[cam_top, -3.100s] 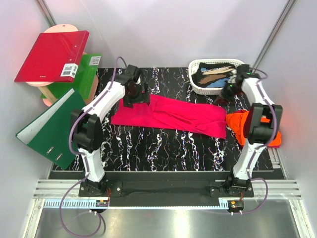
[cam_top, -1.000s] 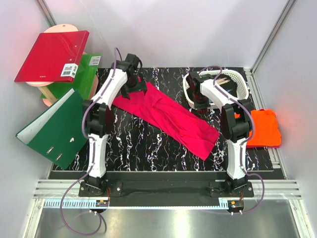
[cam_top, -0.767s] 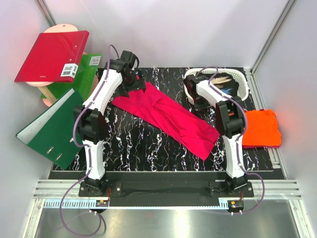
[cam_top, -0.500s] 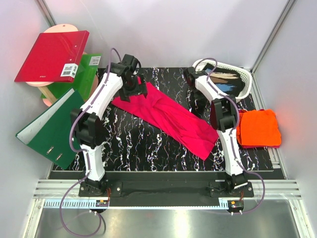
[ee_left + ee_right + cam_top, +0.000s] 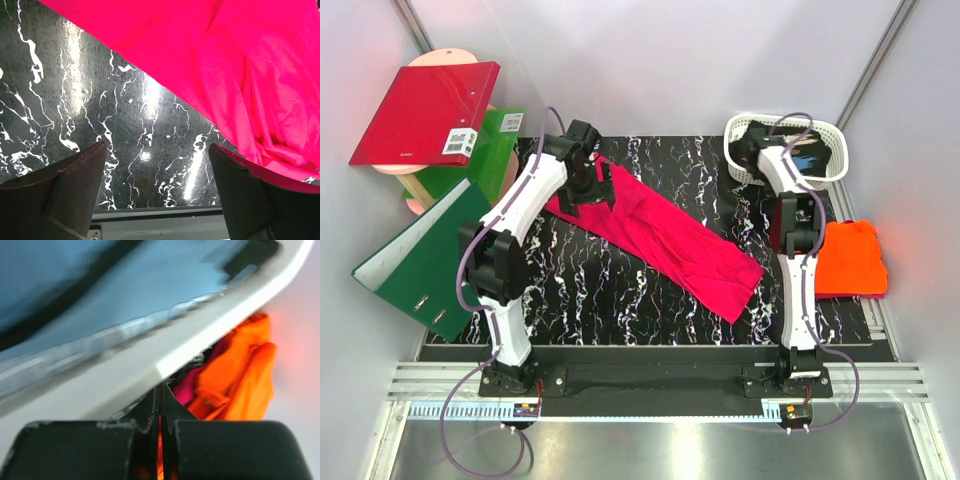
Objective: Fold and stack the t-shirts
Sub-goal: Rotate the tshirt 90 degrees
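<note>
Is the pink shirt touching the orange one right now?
Apart. The top view shows bare table between the pink shirt and the orange shirt.

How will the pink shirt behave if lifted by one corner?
Probably floppy: the pink t-shirt lies flat with soft creases, so it should drape and sag. Pushed, its wrinkled cloth likely bunches rather than sliding as one piece.

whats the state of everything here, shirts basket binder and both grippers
magenta-pink cloth t-shirt, folded into a long strip, lying diagonally on the black marbled table
bright orange cloth t-shirt, folded, flat at the table's right edge
white plastic basket, upright, holding items
red ring binder, closed
left gripper, open, above the pink shirt's far end
right gripper, shut, tips low beside the basket
</note>
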Controlling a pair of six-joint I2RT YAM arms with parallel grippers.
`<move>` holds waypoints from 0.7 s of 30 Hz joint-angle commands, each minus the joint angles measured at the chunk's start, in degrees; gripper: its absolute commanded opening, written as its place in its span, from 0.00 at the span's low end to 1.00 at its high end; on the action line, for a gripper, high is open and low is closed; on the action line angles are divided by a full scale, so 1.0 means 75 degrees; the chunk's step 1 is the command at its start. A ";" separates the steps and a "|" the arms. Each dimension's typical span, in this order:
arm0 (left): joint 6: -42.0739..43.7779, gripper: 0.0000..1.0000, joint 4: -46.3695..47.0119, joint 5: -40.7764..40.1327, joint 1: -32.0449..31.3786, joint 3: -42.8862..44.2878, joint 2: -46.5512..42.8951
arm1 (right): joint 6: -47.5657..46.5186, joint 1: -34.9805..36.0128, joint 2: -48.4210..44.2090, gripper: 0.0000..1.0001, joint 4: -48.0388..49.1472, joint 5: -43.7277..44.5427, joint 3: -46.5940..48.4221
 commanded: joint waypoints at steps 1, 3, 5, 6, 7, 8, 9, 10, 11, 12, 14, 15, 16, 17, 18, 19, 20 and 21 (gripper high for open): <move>0.0231 0.89 0.0104 0.0210 -0.0156 0.0144 -0.0176 | 0.0162 -0.0595 -0.0472 0.00 0.0398 0.0204 -0.0222; 0.0302 0.90 0.0104 0.0175 -0.0215 0.0226 -0.0129 | 0.0091 -0.0583 -0.0752 0.00 0.0422 -0.0390 -0.0164; 0.0361 0.91 0.0104 0.0210 -0.0273 0.0145 -0.0164 | 0.0207 -0.0548 -0.1312 0.00 0.0480 -0.0932 -0.0477; 0.0349 0.91 0.0116 0.0233 -0.0297 0.0051 -0.0210 | 0.0162 -0.0513 -0.1548 0.00 0.0550 -0.1676 -0.0700; 0.0326 0.91 0.0139 0.0245 -0.0309 -0.0066 -0.0223 | 0.0045 -0.0443 -0.1806 0.00 0.0678 -0.2078 -0.0981; 0.0314 0.91 0.0162 0.0222 -0.0309 -0.0403 -0.0281 | 0.0091 -0.0408 -0.2377 0.00 0.0970 -0.2430 -0.1738; 0.0267 0.91 0.0209 0.0175 -0.0320 -0.0615 -0.0374 | 0.0079 -0.0361 -0.2696 0.00 0.1123 -0.3176 -0.2175; 0.0244 0.90 0.0337 0.0186 -0.0320 -0.0850 -0.0445 | 0.0010 -0.0314 -0.2989 0.00 0.1276 -0.3451 -0.2608; 0.0232 0.89 0.0419 0.0221 -0.0332 -0.1281 -0.0503 | 0.0009 -0.0175 -0.3537 0.00 0.1509 -0.3604 -0.3425; 0.0162 0.87 0.0525 0.0361 -0.0321 -0.1506 -0.0632 | -0.0003 -0.0115 -0.3798 0.00 0.1581 -0.3977 -0.3769; 0.0080 0.60 0.0853 0.0502 -0.0332 -0.2055 -0.0761 | 0.0009 0.0049 -0.4499 0.00 0.1664 -0.4284 -0.4646; -0.0002 0.39 0.0970 0.0665 -0.0344 -0.2221 -0.0855 | -0.0049 0.0084 -0.4712 0.00 0.1664 -0.4784 -0.4872; -0.0037 0.11 0.1180 0.0748 -0.0367 -0.2374 -0.0867 | -0.0073 0.0119 -0.4935 0.00 0.1699 -0.4952 -0.5350; -0.0061 0.00 0.1286 0.0865 -0.0390 -0.2538 -0.0821 | -0.0085 0.0166 -0.5274 0.00 0.1780 -0.5162 -0.5575; -0.0050 0.00 0.1380 0.1144 -0.0426 -0.2597 -0.0751 | -0.0085 0.0155 -0.5381 0.00 0.1793 -0.5420 -0.5775; -0.0026 0.00 0.1462 0.1240 -0.0519 -0.2610 -0.0646 | -0.0015 0.0167 -0.5464 0.00 0.1781 -0.5469 -0.6078; -0.0026 0.00 0.1452 0.1311 -0.0601 -0.2505 -0.0529 | 0.0020 0.0190 -0.5557 0.00 0.1770 -0.5550 -0.6197; 0.0009 0.00 0.1463 0.1404 -0.0752 -0.2423 -0.0307 | 0.0032 0.0202 -0.5558 0.00 0.1746 -0.5667 -0.6303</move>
